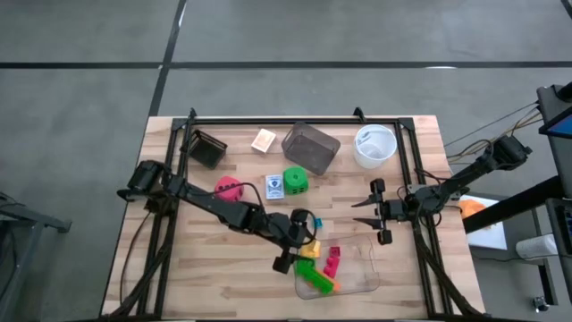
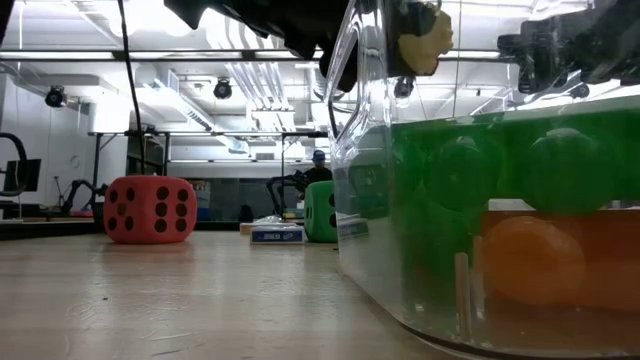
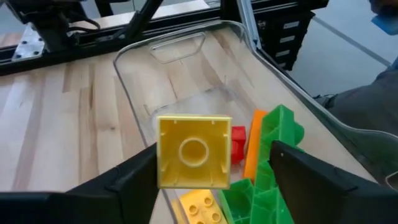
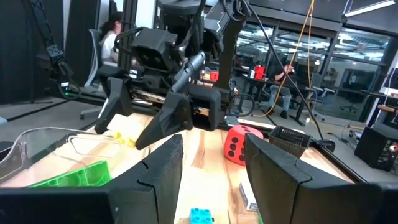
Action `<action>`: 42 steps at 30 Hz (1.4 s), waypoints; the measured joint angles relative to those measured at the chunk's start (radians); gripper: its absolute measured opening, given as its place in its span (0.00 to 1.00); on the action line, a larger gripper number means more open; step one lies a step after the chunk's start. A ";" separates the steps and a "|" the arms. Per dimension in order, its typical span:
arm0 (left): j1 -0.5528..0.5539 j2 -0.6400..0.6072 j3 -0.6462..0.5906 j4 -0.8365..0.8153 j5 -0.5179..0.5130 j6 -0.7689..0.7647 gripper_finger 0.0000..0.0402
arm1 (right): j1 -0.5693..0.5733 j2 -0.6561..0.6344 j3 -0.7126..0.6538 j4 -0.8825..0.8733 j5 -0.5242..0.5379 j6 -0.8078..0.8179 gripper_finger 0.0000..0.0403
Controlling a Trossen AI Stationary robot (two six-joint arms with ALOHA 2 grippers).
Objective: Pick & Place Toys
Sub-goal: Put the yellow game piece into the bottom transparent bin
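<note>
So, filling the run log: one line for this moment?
left end effector: over clear tray | holds: yellow brick | right end effector: waiting beside tray

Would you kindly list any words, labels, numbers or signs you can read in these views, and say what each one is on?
No text can be read in any view.
Small white-blue card pack: it carries printing, too small and blurred to read.
Pink-red die and green die: black dots only, no numerals.
Signs in the room behind the table: too blurred to read.
</note>
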 joint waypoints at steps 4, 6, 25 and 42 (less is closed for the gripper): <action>0.000 0.000 0.000 -0.007 0.008 0.001 0.53 | 0.000 0.004 0.000 0.000 0.000 0.000 0.42; 0.000 0.000 0.000 -0.007 0.018 0.001 0.44 | 0.000 0.006 0.000 0.000 0.000 0.000 0.42; 0.006 0.007 0.000 0.058 -0.062 0.053 0.70 | 0.000 0.022 0.000 0.002 0.008 0.000 0.42; 0.028 0.098 0.131 0.024 -0.071 -0.033 0.89 | 0.000 0.070 0.017 0.000 0.023 0.007 0.42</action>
